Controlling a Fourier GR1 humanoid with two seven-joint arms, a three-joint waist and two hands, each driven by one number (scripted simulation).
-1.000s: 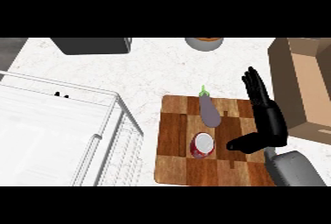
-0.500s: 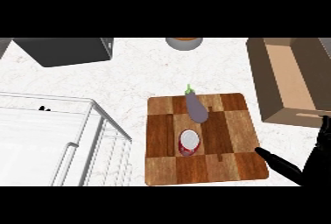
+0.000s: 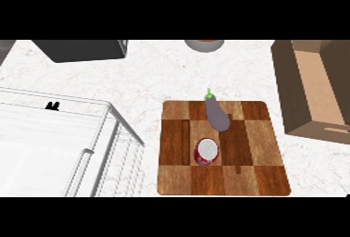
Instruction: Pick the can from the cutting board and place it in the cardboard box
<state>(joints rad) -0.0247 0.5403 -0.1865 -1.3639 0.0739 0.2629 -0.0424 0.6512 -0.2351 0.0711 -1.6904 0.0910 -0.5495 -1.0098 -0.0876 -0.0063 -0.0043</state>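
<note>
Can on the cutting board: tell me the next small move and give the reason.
Probably bring the right hand in over the can. Only black fingertips show in the head view, the can stands ungrasped on the cutting board close to the eggplant, and the cardboard box lies at the right.

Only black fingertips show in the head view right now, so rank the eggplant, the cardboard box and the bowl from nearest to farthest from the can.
1. Eggplant, just behind the can on the cutting board.
2. Cardboard box, off to the right.
3. Bowl, at the counter's far edge.
</note>
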